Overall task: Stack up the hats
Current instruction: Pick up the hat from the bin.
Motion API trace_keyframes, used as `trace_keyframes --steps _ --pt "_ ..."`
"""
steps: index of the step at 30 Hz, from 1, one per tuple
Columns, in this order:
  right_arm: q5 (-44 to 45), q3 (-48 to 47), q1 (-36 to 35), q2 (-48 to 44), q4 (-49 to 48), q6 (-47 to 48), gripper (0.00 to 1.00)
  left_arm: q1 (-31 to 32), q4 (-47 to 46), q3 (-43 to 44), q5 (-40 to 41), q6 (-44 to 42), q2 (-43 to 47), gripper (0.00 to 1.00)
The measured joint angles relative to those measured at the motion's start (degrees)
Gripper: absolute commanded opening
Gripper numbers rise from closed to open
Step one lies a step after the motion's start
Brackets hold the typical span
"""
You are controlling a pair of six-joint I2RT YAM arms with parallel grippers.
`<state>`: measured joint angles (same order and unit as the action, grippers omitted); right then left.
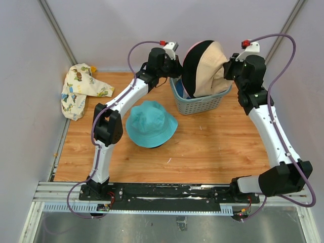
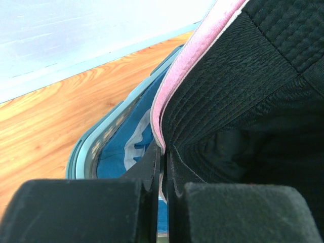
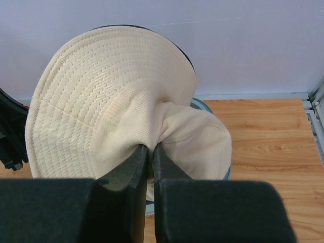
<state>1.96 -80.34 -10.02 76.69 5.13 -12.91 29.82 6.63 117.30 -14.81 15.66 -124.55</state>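
- Left fingers [image 2: 149,169]: clenched on a thin fold of brim, with a pink edge [image 2: 190,55] and the black hat [image 2: 243,101] pinched together between them. Whether the pink strip is this hat's trim or a second hat cannot be told.
- Right fingers [image 3: 134,169]: clenched on a gathered pleat of the cream hat [image 3: 101,96], whose brim fans out above and to the left of them.
- Black hat and cream hat: held up between the two pairs of fingers, pressed side by side, over the basket [image 1: 200,104], which sits just below both grasps.
- Blue fabric [image 2: 114,147]: lies inside the basket, beneath the left fingers.
- Teal hat [image 1: 151,124]: crown up on the desk [image 1: 212,147], well apart from both pairs of fingers, on the arm-base side of the left ones.
- Patterned cloth [image 1: 81,91]: at the desk's far left edge, well clear of the left fingers.
- Step in hand, judged: lifting hats out of the basket, with the teal hat as the likely base of the stack.
- Next move calls for: separating the two hats, carrying one toward the teal hat, turning it crown up and lowering it centred before the fingers let go. Limp brims may fold or drag the neighbouring hat along.
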Motion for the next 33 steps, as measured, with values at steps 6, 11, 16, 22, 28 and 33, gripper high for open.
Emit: trace_keyframes --steps 6,11,16,22,28,33 --pt "0.85 -0.92 0.02 -0.50 0.04 0.59 0.01 0.02 0.11 0.00 0.70 -0.04 0.33 0.01" --pt "1.36 -0.94 0.04 -1.55 0.04 1.16 0.01 0.31 0.70 0.02 1.38 -0.22 0.35 0.00" --pt "1.84 -1.05 0.87 -2.45 0.11 1.53 0.00 0.87 2.47 0.94 2.75 -0.81 0.35 0.01" --pt "3.13 -1.99 3.50 -3.63 0.17 2.03 0.01 1.07 3.72 1.64 5.73 -1.70 0.35 0.01" --pt "3.74 -3.41 5.01 -4.98 -0.61 2.16 0.01 1.05 6.40 2.78 8.37 -2.95 0.35 0.00" --pt "3.48 -3.58 5.16 -6.32 -0.74 2.16 0.00 1.70 6.95 4.33 8.63 -4.61 0.35 0.00"
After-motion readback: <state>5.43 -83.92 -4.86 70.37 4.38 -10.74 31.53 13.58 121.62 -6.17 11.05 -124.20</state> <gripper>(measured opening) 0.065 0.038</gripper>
